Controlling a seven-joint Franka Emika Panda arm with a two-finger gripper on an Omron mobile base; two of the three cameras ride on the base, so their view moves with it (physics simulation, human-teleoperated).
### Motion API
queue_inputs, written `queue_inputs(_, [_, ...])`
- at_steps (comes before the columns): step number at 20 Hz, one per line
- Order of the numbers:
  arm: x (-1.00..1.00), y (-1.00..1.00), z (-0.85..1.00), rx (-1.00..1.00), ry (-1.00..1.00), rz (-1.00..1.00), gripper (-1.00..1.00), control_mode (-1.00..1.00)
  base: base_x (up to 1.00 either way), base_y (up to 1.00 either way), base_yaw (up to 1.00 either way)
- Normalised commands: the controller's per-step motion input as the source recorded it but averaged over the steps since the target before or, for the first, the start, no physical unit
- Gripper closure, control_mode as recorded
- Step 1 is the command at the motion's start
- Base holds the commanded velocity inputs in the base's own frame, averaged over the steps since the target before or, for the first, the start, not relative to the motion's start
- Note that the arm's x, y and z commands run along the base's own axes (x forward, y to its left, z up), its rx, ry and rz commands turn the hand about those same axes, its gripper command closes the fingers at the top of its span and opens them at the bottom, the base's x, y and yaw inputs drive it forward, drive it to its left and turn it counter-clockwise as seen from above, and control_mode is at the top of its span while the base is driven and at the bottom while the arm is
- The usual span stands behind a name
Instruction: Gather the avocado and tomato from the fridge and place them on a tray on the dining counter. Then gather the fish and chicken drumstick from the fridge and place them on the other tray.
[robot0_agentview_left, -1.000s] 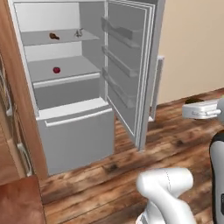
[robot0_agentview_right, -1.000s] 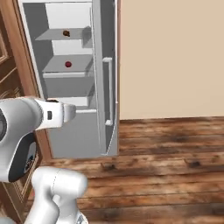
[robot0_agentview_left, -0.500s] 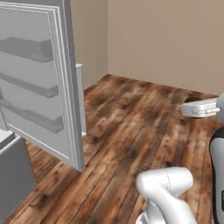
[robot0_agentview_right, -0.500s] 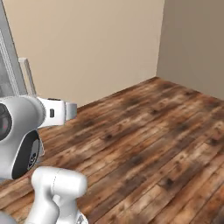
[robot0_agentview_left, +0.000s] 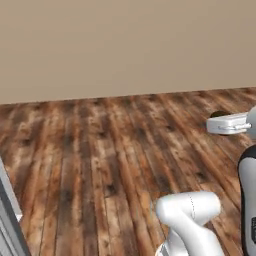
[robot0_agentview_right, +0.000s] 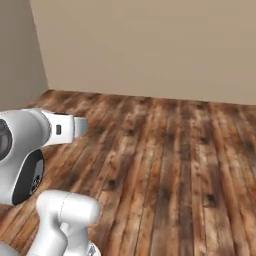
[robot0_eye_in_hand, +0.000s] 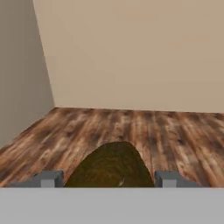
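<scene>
Nearest the hand camera, the gripper (robot0_eye_in_hand: 108, 178) is clamping the avocado (robot0_eye_in_hand: 109, 162), its jaws standing wide against the fruit's two flanks. The avocado is looking light and firm-skinned but easy to bruise, so a gentle hold across its broad belly is suiting it. Its long axis is apparently running forward from the gripper, narrower end leading. Beyond the gripper, the plank floor (robot0_eye_in_hand: 183, 131) is stretching to the beige wall (robot0_eye_in_hand: 131, 52).

No readable text, labels, brands, numbers or signs anywhere.
</scene>
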Motion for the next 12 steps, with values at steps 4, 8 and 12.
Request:
queue_inputs(4, [0.0,0.0,0.0,0.0,0.0,0.0,1.0,1.0,0.0,-0.22,-0.92])
queue_inputs(8, [0.0,0.0,0.0,0.0,0.0,0.0,1.0,1.0,0.0,-0.01,-0.99])
queue_inputs(12, [0.0,0.0,0.0,0.0,0.0,0.0,1.0,1.0,0.0,0.0,-0.97])
